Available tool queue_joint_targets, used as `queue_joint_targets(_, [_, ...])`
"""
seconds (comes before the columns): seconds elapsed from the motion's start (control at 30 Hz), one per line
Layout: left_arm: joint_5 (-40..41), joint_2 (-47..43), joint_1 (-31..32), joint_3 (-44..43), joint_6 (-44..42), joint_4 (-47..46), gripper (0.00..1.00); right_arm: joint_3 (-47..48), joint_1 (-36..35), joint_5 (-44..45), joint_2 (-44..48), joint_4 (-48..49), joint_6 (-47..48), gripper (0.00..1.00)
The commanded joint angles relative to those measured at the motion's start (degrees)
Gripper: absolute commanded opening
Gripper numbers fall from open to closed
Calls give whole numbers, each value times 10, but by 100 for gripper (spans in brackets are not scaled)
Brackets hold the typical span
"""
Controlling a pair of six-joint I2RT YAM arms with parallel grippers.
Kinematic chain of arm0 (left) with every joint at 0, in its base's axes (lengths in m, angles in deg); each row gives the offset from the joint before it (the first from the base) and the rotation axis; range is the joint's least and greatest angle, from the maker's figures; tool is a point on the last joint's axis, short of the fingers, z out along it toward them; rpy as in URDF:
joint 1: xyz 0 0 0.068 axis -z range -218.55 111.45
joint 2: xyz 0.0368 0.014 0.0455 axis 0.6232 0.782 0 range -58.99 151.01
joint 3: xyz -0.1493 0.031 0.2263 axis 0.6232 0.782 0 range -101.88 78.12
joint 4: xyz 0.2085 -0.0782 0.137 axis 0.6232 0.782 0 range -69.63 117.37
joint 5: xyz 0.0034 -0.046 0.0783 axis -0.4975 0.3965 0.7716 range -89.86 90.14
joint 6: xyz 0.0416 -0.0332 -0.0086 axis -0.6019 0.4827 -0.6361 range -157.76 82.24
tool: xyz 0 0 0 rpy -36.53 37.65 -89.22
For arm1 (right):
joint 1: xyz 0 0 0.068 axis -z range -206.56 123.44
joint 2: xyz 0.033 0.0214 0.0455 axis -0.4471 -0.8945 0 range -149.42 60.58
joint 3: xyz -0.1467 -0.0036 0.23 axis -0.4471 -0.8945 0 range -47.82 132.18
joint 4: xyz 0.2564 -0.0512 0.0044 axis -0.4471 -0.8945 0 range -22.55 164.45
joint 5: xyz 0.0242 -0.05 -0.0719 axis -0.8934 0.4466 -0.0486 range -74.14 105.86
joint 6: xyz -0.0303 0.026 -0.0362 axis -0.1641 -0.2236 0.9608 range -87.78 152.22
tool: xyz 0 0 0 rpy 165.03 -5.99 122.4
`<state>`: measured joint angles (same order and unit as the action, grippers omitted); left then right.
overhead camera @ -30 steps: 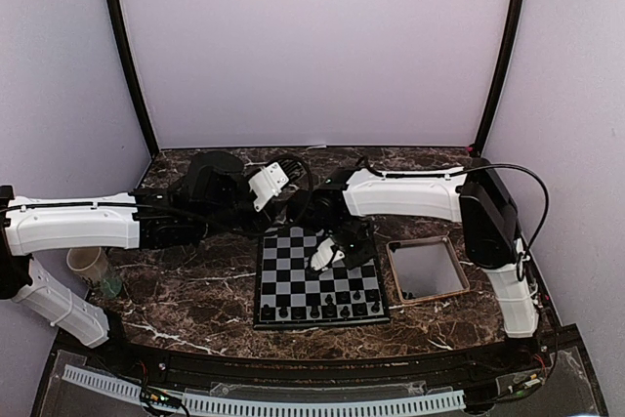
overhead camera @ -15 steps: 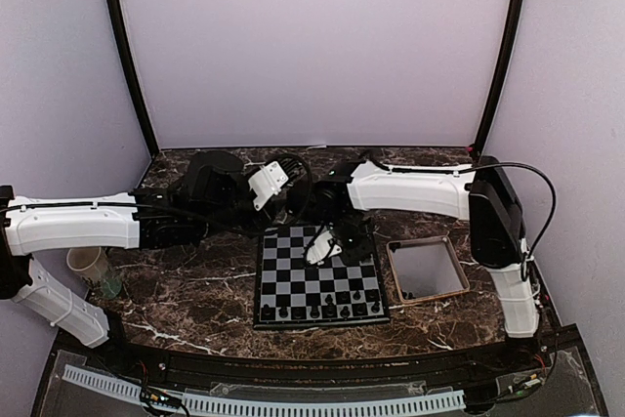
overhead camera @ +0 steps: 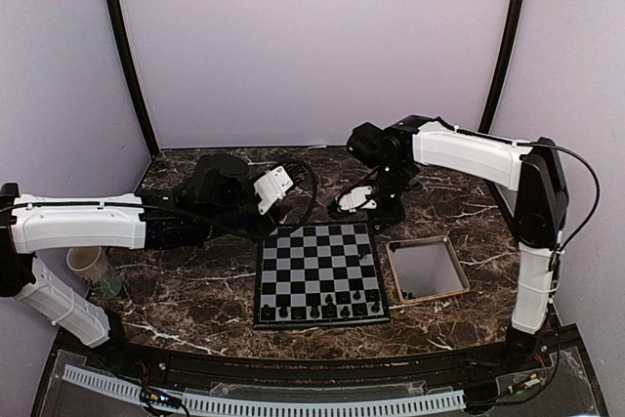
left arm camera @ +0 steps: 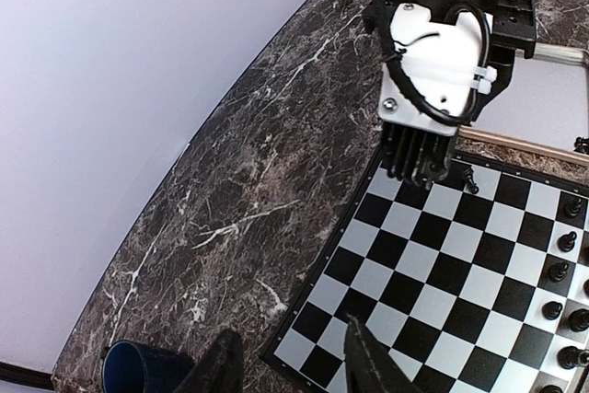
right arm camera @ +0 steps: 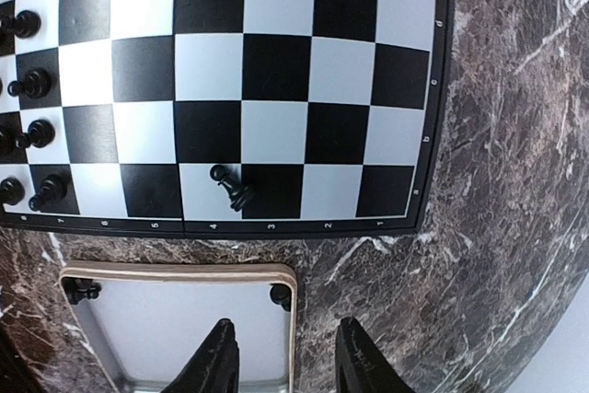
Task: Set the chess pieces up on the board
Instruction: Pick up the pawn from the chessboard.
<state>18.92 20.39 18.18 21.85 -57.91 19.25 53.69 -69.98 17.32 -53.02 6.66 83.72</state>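
Note:
The board (overhead camera: 317, 275) lies flat at the table's middle. Several dark chess pieces (overhead camera: 322, 310) stand along its near rows. They also show in the right wrist view (right arm camera: 28, 85) and the left wrist view (left arm camera: 561, 273). One pawn (right arm camera: 230, 188) leans tilted on an edge square by the tray; it also shows in the left wrist view (left arm camera: 469, 179). Two more pieces (right arm camera: 281, 295) sit in the tray. My right gripper (right arm camera: 285, 361) is open and empty, raised above the tray's corner. My left gripper (left arm camera: 294, 370) is open and empty over the board's far left corner.
A tan-rimmed square tray (overhead camera: 393, 263) sits right of the board; its rim shows in the right wrist view (right arm camera: 184, 271). A cup (overhead camera: 88, 264) stands at the left edge. A dark blue cup (left arm camera: 138, 370) is beside my left fingers. Dark marble tabletop surrounds the board.
My right gripper has lifted off the board and swung back toward the far right, empty. My left arm has barely moved.

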Motion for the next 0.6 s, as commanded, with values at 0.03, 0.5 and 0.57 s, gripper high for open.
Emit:
queue_joint_targets(0.03, [-8, -3, -3, -4, 11, -6, 40, -108, -6, -42, 42, 114, 119, 38])
queue_joint_targets(0.5, [-8, 4, -6, -4, 5, -5, 40, -103, -28, -24, -31, 114, 170, 38])
queue_joint_targets(0.57, [-9, 5, -6, -5, 5, -5, 40, -103, -29, -23, -38, 107, 170, 38])
